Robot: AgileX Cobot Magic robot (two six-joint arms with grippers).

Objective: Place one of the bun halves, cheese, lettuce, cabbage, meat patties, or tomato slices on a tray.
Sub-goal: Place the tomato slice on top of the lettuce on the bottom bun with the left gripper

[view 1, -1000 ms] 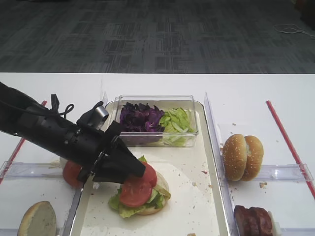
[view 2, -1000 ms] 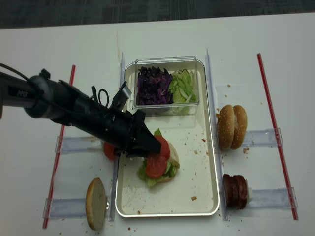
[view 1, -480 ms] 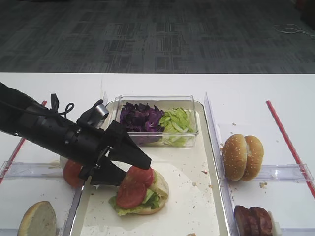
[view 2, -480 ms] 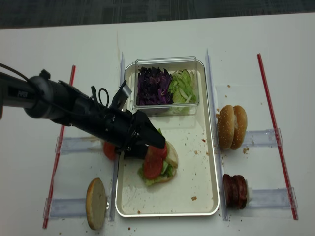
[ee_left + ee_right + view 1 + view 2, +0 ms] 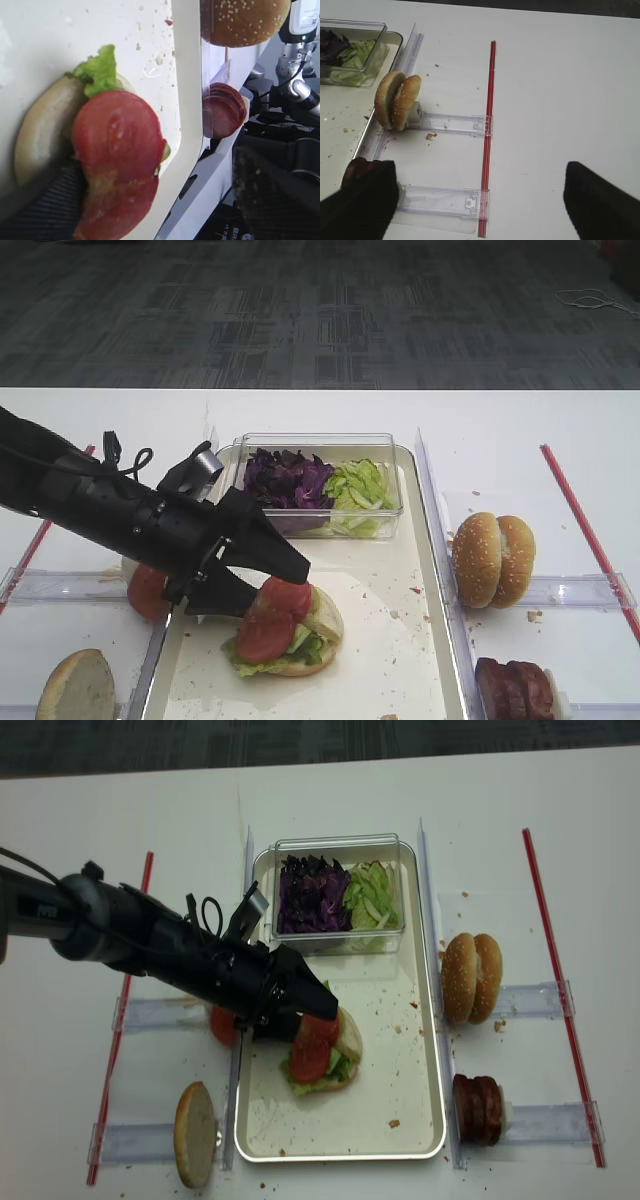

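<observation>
Tomato slice point(image 5: 272, 620) leans tilted on the lettuce-topped bun half point(image 5: 318, 618) at the tray's point(image 5: 400, 660) near-left, lying between and just right of the left gripper's point(image 5: 268, 582) spread jaws. Farther back stands the cabbage tub point(image 5: 290, 480).

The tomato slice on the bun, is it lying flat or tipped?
Tipped: the tomato slice leans slanted on the lettuce between the open left gripper.

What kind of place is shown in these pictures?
Probably a robotics lab set up as a burger-assembly station, not a real kitchen: a white table marked with red strips, clear holders for the bun halves and meat patties, a tray, and grey office carpet behind.
</observation>
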